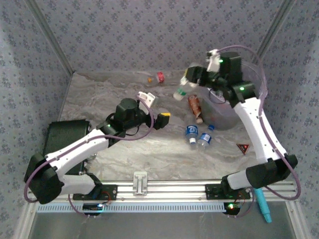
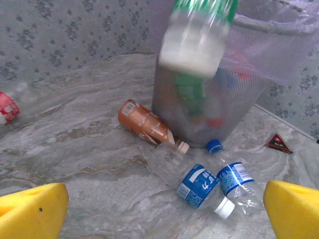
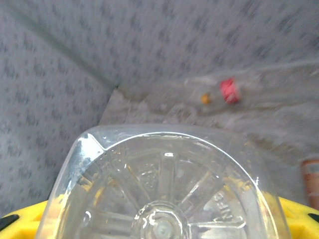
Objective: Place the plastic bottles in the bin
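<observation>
My right gripper [image 1: 191, 75] is shut on a bottle with a green label [image 1: 180, 90], held in the air left of the bin [image 1: 225, 118]. In the right wrist view the bottle's clear base [image 3: 162, 189] fills the space between the yellow fingers [image 3: 296, 216]. The same bottle [image 2: 197, 40] hangs in front of the lilac-lined bin [image 2: 249, 94] in the left wrist view. On the table by the bin lie an orange-brown bottle [image 2: 142, 122] and two clear blue-labelled bottles [image 2: 197, 181] [image 2: 234, 179]. My left gripper [image 2: 162, 219] [image 1: 155, 108] hovers open in front of them, holding nothing.
A red-labelled bottle [image 1: 159, 77] lies near the back wall. A black box [image 1: 67, 139] sits at the left, a red triangle marker [image 1: 242, 147] right of the blue bottles, and a teal pen-like tool [image 1: 263, 204] by the right base. Patterned cloth walls surround the table.
</observation>
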### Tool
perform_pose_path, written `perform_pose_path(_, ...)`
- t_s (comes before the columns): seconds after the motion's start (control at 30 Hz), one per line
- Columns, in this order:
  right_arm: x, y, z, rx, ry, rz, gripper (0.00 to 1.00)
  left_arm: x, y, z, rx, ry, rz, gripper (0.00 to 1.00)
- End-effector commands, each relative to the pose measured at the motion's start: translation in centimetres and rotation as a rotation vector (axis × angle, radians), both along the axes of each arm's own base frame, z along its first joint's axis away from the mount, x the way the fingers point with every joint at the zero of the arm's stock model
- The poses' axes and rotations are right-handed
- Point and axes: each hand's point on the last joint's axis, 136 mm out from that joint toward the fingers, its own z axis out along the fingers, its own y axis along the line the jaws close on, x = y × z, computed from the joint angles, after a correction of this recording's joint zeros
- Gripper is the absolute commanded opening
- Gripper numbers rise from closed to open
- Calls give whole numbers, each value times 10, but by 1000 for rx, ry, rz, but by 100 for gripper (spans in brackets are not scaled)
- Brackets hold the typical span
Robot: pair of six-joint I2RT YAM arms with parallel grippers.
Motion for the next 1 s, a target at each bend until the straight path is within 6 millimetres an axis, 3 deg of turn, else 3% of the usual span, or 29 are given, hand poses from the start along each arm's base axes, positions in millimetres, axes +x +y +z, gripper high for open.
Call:
perform_pose_path(0.0,-7,-48,52,-1,-143,-124,45,0,17,-9,46,1,60,100)
perform_pose_path(0.2,6,-141,79,36,-255,-412,40,-3,27,-18,48,34,94,100)
perform_pose_path(0.37,26,-193,68,19,-231,-557,39,-3,34,-21,51,36,125,100)
perform_pose_path(0.6,56,-211,29,-75,-133,-591,39,-2,39,-25,73,46,145,100)
perform_pose_path(0.97,94,-201,-46,-36,54,-509,40,0,42,-30,84,57,156,100)
